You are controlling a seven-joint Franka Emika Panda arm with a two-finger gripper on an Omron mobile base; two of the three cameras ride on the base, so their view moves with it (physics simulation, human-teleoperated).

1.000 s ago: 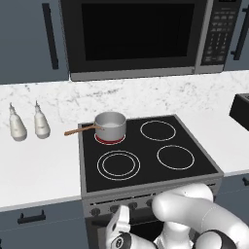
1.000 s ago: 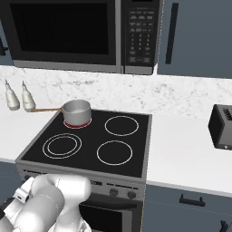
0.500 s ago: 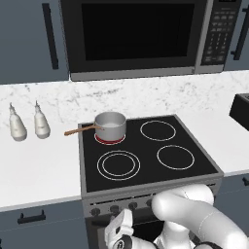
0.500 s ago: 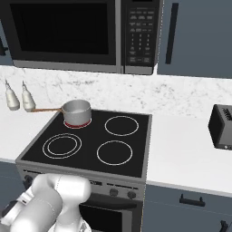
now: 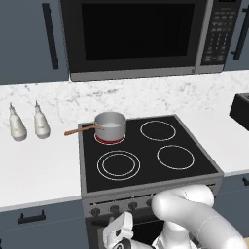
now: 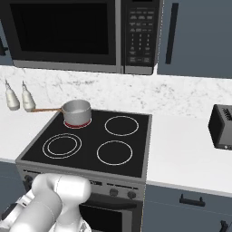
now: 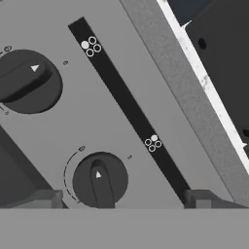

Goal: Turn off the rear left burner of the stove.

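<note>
The stove (image 5: pixel 146 168) (image 6: pixel 36 154) is a black glass-top range with a grey front panel. Its rear left burner (image 5: pixel 103 140) (image 6: pixel 68 124) glows red under a small steel saucepan (image 5: pixel 110 126) (image 6: pixel 76 111). My gripper (image 5: pixel 118 233) (image 7: pixel 121 199) hangs low, right in front of the knob panel, and it is open. In the hand view a dark knob (image 7: pixel 99 180) sits between the two spread fingertips (image 7: pixel 46 198), without touching either. A second knob (image 7: pixel 29 80) lies up and to the left. Burner marks show on a black strip (image 7: pixel 121 102).
A microwave (image 5: pixel 141 36) (image 6: pixel 81 34) hangs above the range. Two shakers (image 5: pixel 26 124) (image 6: pixel 18 96) stand on the left counter, and a black toaster (image 6: pixel 222 127) on the right one. The pan's wooden handle (image 5: pixel 80 130) points left. More knobs (image 6: pixel 122 193) line the panel.
The arm has shifted only slightly, and the hand has stayed low at the stove's front panel. The burner still glows red.
</note>
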